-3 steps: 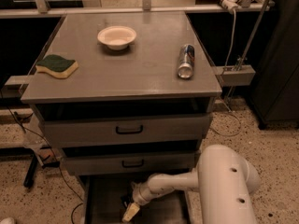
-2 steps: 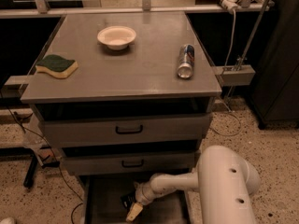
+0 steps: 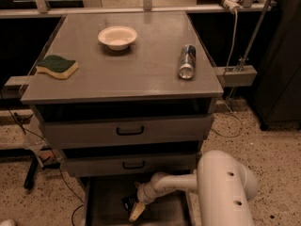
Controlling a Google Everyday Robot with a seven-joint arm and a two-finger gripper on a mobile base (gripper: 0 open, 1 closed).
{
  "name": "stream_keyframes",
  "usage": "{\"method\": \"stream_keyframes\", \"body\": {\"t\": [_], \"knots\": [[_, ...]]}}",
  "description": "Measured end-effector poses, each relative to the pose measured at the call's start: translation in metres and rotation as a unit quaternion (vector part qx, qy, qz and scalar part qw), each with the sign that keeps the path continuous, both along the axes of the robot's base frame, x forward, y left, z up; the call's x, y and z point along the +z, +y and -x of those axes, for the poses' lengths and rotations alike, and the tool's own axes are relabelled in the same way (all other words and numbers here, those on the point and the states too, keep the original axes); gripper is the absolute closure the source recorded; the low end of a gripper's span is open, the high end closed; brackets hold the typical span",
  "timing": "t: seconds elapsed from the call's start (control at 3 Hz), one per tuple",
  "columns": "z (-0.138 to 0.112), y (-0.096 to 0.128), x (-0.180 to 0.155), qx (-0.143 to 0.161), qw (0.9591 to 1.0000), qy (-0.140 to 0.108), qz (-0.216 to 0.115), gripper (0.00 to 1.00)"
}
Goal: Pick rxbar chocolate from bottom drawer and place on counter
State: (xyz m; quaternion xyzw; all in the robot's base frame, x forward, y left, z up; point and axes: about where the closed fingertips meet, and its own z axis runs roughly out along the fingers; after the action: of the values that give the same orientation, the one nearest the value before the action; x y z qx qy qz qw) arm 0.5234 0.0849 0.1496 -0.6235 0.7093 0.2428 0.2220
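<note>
Grey metal tabletop (image 3: 127, 69) carries a bowl (image 3: 117, 36), a green-and-yellow sponge (image 3: 57, 66) and a can (image 3: 187, 61) lying on its side, but no chocolate bar, so the placing is not yet done. The bottom drawer (image 3: 106, 197) stands pulled out below the two upper ones. The white arm (image 3: 174, 182) reaches down into it, and the gripper (image 3: 136, 211) is low over the drawer floor. The chocolate bar (image 3: 127, 202), a small dark packet, lies in the drawer just beside the gripper, perhaps touching it. The jaws are wide open, not closed on the bar. By my reading the task is at the grasp. Lifting the bar out, carrying it up and setting it on the tabletop all remain.
</note>
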Motion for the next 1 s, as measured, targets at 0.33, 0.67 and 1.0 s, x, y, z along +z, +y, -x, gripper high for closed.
{"method": "stream_keyframes", "body": {"t": [0.33, 0.67, 1.0], "knots": [[-0.011, -0.001, -0.008, 0.007, 1.0, -0.006, -0.002, 0.0], [-0.016, 0.003, -0.017, 0.015, 0.9999, -0.008, -0.004, 0.0], [-0.014, 0.01, -0.026, 0.016, 0.9998, -0.003, -0.012, 0.0]]}}
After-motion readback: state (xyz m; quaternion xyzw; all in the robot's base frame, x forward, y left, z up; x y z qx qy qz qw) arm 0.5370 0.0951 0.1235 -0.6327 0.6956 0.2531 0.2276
